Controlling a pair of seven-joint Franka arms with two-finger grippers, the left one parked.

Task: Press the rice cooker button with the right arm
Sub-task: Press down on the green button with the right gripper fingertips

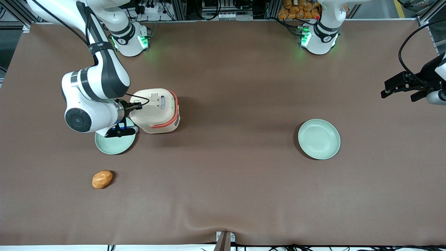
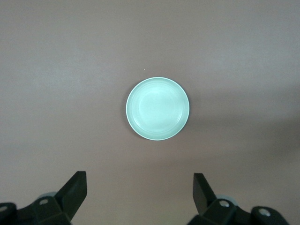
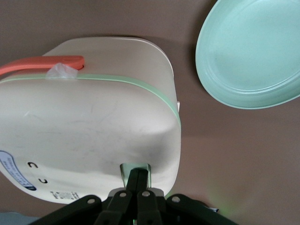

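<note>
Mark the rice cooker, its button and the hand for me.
rice cooker [image 1: 158, 109], front view, middle of the cream lid.
button [image 3: 136, 167], right wrist view, pale-green patch at the fingertips.
hand [image 3: 137, 174], right wrist view, shut fingertips on the button.

The front view looks steeply down over the whole counter [image 1: 223, 195]. The right wrist camera sits close above the rice cooker [image 3: 93, 136], its gripper [image 3: 137, 176] closed; both views share that cooker [image 1: 156, 111]. The left wrist camera faces down on a plate [image 2: 157, 108].

right arm [image 1: 94, 80] bent low, gripper [image 3: 137, 176] fingers together
</note>
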